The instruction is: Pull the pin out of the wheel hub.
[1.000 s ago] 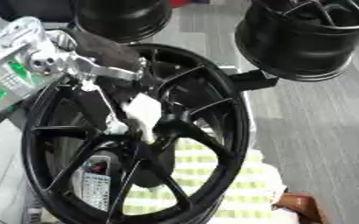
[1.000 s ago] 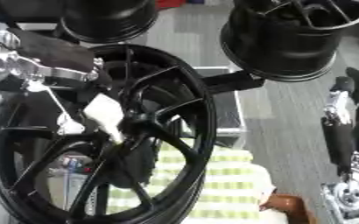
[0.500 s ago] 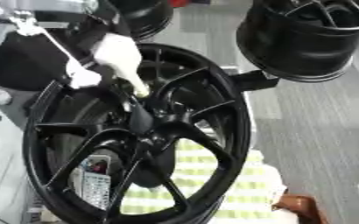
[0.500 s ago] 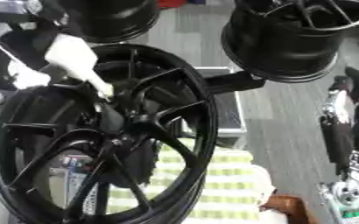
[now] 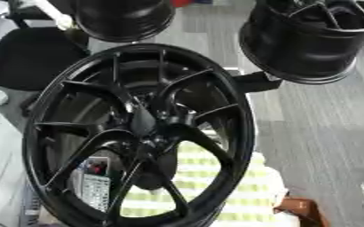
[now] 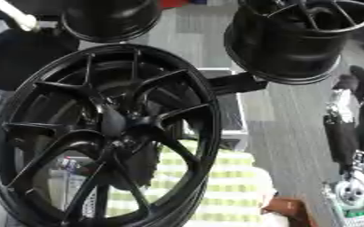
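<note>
Grey floor behind everything. Big black wheel point(image 5: 138, 133) lies face up in front of me, its hub point(image 5: 144, 122) at the middle with spokes fanning out, no pin visible in it. Two more black rims point(image 5: 309, 40) sit behind the wheel. Striped yellow-white cloth point(image 5: 216, 186) shows below the wheel. My right hand point(image 6: 354, 119) hangs right of the wheel, fingers can't tell; my left hand is out of sight

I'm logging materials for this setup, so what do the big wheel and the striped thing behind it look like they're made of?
The big wheel looks like cast metal, probably alloy, in glossy black paint: its spokes and rim catch soft highlights. The striped thing looks like woven cloth, matte, with yellow-green and white bands.
</note>
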Action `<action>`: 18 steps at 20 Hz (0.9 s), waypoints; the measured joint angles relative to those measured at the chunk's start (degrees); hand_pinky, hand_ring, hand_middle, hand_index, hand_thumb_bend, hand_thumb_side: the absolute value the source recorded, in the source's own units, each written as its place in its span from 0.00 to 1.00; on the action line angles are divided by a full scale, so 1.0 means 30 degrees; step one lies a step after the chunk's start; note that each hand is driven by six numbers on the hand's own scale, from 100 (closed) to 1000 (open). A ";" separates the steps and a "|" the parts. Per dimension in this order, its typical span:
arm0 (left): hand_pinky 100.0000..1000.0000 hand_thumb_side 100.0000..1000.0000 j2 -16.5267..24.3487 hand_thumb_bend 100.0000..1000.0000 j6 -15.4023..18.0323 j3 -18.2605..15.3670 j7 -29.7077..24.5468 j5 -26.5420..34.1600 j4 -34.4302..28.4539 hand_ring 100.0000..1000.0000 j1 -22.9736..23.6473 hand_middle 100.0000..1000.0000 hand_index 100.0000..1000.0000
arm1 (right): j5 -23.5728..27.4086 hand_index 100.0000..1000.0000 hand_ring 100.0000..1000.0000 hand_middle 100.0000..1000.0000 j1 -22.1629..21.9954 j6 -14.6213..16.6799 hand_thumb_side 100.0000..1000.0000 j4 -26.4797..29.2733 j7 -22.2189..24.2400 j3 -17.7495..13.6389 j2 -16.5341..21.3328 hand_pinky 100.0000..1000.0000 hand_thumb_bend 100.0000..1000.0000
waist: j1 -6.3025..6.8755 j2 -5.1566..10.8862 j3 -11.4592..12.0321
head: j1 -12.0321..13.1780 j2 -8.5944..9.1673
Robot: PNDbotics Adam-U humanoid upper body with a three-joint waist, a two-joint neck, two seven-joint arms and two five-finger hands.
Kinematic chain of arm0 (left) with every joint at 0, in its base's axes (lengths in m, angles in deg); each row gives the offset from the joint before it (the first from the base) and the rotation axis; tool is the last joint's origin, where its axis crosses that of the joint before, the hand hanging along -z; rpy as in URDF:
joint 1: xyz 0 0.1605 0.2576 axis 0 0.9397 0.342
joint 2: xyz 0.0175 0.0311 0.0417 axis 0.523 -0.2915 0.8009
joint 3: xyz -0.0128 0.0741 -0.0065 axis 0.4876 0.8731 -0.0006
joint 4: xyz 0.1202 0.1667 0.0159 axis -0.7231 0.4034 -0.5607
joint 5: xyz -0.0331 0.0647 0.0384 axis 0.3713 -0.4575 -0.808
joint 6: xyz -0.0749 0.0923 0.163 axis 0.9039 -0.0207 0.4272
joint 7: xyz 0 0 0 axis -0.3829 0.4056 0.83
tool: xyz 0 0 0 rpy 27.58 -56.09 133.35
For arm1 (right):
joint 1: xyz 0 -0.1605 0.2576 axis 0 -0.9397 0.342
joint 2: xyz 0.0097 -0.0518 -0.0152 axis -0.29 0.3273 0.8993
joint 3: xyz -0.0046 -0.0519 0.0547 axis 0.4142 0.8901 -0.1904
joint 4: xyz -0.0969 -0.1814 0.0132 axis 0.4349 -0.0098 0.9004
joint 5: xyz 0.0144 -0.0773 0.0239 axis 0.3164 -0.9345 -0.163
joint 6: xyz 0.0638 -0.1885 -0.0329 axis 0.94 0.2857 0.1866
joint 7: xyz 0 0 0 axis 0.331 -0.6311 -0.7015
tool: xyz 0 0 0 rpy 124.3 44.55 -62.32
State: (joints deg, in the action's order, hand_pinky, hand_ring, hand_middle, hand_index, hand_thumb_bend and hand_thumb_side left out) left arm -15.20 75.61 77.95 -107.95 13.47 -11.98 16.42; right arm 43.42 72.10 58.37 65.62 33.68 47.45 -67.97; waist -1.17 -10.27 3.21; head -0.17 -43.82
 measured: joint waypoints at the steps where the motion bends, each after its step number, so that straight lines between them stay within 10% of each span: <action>1: 0.51 0.17 0.0028 0.00 -0.0018 -0.0280 0.0303 -0.0075 0.0628 0.41 0.0152 0.23 0.35 | -0.0004 0.75 0.78 0.60 -0.0005 0.0011 0.61 0.0000 -0.0018 -0.0005 0.0000 0.88 0.00 | -0.0043 0.0000 0.0011 | 0.0001 0.0001; 6: 0.54 0.16 0.0122 0.00 0.0234 -0.0952 0.1605 -0.1447 0.2748 0.44 0.0944 0.28 0.41 | -0.0067 0.75 0.78 0.60 -0.0013 0.0056 0.61 0.0000 -0.0072 -0.0094 -0.0001 0.88 0.00 | -0.0139 0.0000 0.0085 | 0.0097 0.0005; 8: 0.61 0.16 0.0189 0.00 0.0461 -0.1072 0.1923 -0.2295 0.3282 0.50 0.1286 0.39 0.54 | -0.0077 0.75 0.78 0.60 -0.0015 0.0069 0.61 0.0000 -0.0087 -0.0111 -0.0001 0.88 0.00 | -0.0157 0.0000 0.0085 | 0.0148 0.0009; 10: 0.84 0.16 0.0190 0.00 0.0682 -0.1163 0.2105 -0.3097 0.3786 0.81 0.1612 0.74 0.90 | -0.0080 0.75 0.78 0.60 -0.0015 0.0079 0.61 0.0000 -0.0100 -0.0114 -0.0002 0.88 0.00 | -0.0169 0.0000 0.0085 | 0.0157 0.0012; 13: 0.92 0.70 0.0190 0.00 0.1248 -0.1250 0.1802 -0.3949 0.4246 0.88 0.2051 0.83 0.95 | -0.0080 0.75 0.78 0.60 -0.0016 0.0079 0.61 0.0000 -0.0106 -0.0114 -0.0002 0.88 0.00 | -0.0186 0.0000 0.0082 | 0.0156 0.0015; 15: 0.93 0.83 0.0190 0.00 0.1903 -0.1298 0.1350 -0.4030 0.4248 0.89 0.2199 0.85 0.95 | -0.0081 0.74 0.78 0.60 -0.0016 0.0084 0.61 0.0000 -0.0116 -0.0115 -0.0004 0.88 0.00 | -0.0203 0.0000 0.0080 | 0.0150 0.0015; 18: 0.92 0.78 0.0190 0.00 0.2667 -0.1447 0.0972 -0.3987 0.3953 0.89 0.2328 0.85 0.95 | -0.0081 0.74 0.78 0.60 -0.0016 0.0085 0.61 0.0000 -0.0119 -0.0115 -0.0009 0.88 0.00 | -0.0211 0.0000 0.0082 | 0.0148 0.0015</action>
State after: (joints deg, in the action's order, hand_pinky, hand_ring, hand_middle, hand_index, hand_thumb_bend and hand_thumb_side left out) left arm -14.63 83.61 73.61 -105.03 1.50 -0.12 23.40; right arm 43.18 72.05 58.63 65.62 33.33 47.10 -67.99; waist -1.80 -10.27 3.45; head 0.28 -43.77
